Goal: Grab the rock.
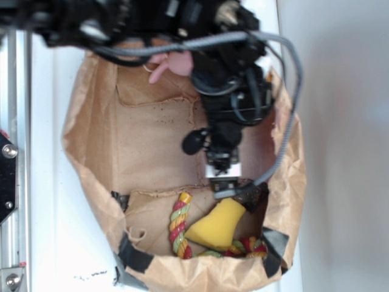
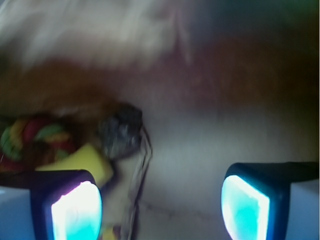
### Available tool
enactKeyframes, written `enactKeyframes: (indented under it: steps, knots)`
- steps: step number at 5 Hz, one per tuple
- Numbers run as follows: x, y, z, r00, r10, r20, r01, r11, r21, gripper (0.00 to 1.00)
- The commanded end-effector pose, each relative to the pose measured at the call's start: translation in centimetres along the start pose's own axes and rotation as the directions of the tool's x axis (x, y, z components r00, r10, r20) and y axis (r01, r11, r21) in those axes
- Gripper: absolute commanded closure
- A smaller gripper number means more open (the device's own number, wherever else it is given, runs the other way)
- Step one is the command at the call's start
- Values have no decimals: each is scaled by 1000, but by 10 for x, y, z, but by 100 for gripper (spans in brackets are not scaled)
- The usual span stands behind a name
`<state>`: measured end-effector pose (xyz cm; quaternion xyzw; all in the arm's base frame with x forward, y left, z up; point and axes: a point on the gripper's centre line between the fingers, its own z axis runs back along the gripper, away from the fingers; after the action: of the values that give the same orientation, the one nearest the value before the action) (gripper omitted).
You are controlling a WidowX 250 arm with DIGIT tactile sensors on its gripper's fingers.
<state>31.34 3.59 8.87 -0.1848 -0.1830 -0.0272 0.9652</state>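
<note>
We record one brown paper bag point(image 1: 91, 140), opened out and seen from above on a white surface point(image 1: 48, 243), its crumpled walls rising on all sides and closing in the working room. The far half of the bag floor lies bare; the near end is crowded. Contents, near end: one yellow bell-shaped foam toy point(image 1: 219, 225); one red-yellow-green braided rope point(image 1: 178, 226), curving along the toy's left side and under it toward the right corner; one rock point(image 1: 254, 196), dark and speckled, tucked into the right corner against the bag wall, just beside the toy's top. In the wrist view we find the rock point(image 2: 120, 131) left of centre, touching the yellow toy point(image 2: 82, 161), with the rope point(image 2: 35, 137) further left. One gripper point(image 1: 223, 182), black, hangs inside the bag just left of the rock; in the wrist view its fingers point(image 2: 75, 210) stand spread wide with nothing between them, bare bag floor lying in the gap. A pink object point(image 1: 173, 62) shows at the bag's far rim, half hidden by the arm point(image 1: 231, 97).
</note>
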Motion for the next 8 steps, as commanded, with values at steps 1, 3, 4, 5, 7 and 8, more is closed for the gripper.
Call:
enactKeyframes:
  steps: [1,3,4,5,7,8]
  knots:
    - [9,-14,16,996,-68,62,67,998,17,0]
    - [14,-34,13,995,-72,72,73,997,-11,0]
    - [30,-33,8,994,-43,95,44,999,-7,0]
    - [41,-35,1,996,5,85,-3,1000,-14,0]
    - [49,-44,-12,996,43,80,-41,999,-19,0]
    - [54,-42,-22,995,62,73,-61,998,-15,0]
